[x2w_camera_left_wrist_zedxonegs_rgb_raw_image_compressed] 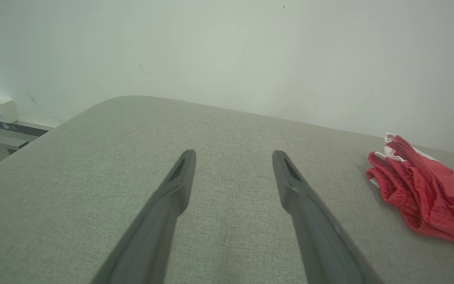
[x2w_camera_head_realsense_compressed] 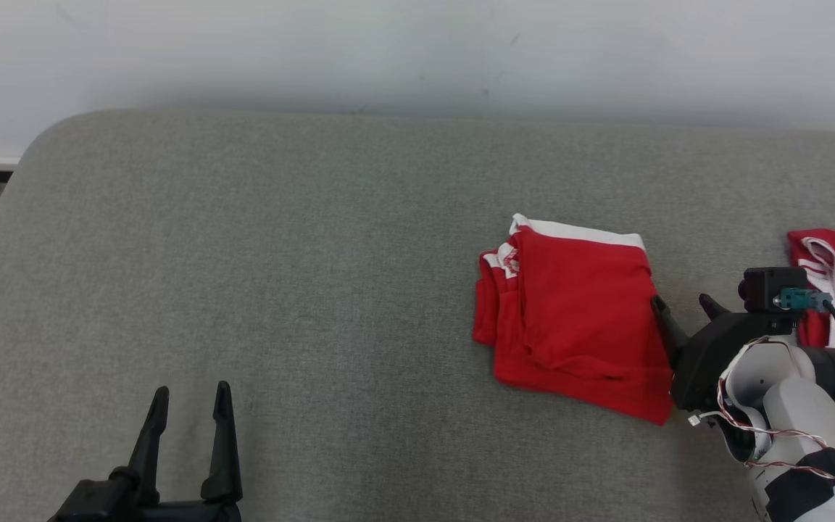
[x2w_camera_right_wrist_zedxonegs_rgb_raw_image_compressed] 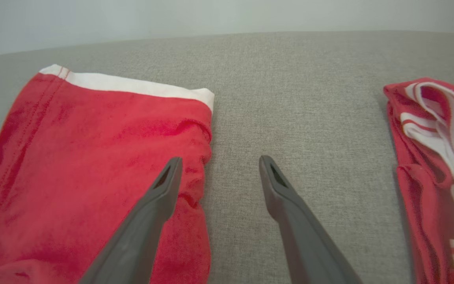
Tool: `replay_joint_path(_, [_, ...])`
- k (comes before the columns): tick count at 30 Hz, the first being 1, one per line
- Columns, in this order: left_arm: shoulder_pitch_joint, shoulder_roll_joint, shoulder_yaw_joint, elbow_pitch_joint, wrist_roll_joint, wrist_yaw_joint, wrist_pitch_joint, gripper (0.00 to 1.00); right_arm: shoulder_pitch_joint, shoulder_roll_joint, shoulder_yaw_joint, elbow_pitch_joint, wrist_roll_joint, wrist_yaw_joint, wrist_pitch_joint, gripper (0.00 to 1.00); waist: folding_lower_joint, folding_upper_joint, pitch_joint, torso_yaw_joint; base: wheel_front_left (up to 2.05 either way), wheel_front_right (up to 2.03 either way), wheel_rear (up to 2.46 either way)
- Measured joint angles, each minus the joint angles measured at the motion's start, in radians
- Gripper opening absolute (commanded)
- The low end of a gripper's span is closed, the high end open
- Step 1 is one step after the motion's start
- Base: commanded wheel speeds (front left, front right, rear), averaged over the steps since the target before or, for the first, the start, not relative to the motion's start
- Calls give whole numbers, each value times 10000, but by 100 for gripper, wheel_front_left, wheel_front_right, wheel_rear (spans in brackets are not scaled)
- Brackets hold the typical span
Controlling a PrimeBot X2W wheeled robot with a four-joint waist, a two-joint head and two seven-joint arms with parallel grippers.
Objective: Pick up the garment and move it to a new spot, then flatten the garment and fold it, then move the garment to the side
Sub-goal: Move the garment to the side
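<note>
A folded red garment (x2w_camera_head_realsense_compressed: 577, 312) with a white band along its far edge lies on the grey padded surface, right of centre; it also shows as the garment (x2w_camera_right_wrist_zedxonegs_rgb_raw_image_compressed: 85, 165) in the right wrist view and the garment (x2w_camera_left_wrist_zedxonegs_rgb_raw_image_compressed: 424, 197) at the right of the left wrist view. My right gripper (x2w_camera_head_realsense_compressed: 684, 303) stands open at the garment's right edge, its left finger over the cloth edge, nothing between the fingers (x2w_camera_right_wrist_zedxonegs_rgb_raw_image_compressed: 164, 185). Far off at the lower left, my left gripper (x2w_camera_head_realsense_compressed: 191, 395) is open over bare surface (x2w_camera_left_wrist_zedxonegs_rgb_raw_image_compressed: 233, 156).
A second red garment with white stripes (x2w_camera_head_realsense_compressed: 834, 290) lies at the far right edge, seen also as the striped garment (x2w_camera_right_wrist_zedxonegs_rgb_raw_image_compressed: 436, 165). The grey surface (x2w_camera_head_realsense_compressed: 280, 254) ends at a rounded corner at the back left, with a white wall (x2w_camera_head_realsense_compressed: 388, 51) behind.
</note>
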Motion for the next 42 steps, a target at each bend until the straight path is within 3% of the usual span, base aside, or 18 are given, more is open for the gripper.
replay_joint_path(9, [-102,0,-56,96,-61,12,0,100,-332,226,242,1072,196,-4,861,100,-2,-2,646,676,0,0,0])
replay_joint_path(10, [-105,-2,-63,92,-63,15,0,100,-377,238,318,1101,272,-44,943,58,-4,-3,699,718,0,0,0])
replay_joint_path(11, [-107,0,-67,92,-65,27,0,100,-385,221,445,1081,297,-59,966,2,-4,-3,746,745,0,0,0])
replay_joint_path(21, [-280,-2,6,-54,-117,82,0,100,-884,-522,2353,211,13,8,1195,0,-2,-1,861,195,0,0,0])
replay_joint_path(30, [-559,-4,-138,-560,-105,171,0,100,-2545,-2410,4999,-1820,483,2,1448,0,-1,-1,1091,-1072,0,0,0])
replay_joint_path(37, [-861,-13,-134,-897,176,100,0,100,-3323,-3728,5762,-2512,966,2,1296,0,-1,-1,1408,-2097,0,0,0])
replay_joint_path(42, [-1022,-10,40,-911,428,-92,-2,100,-3552,-4291,5983,-2167,1039,4,1085,0,-2,-1,1728,-2727,0,0,0])
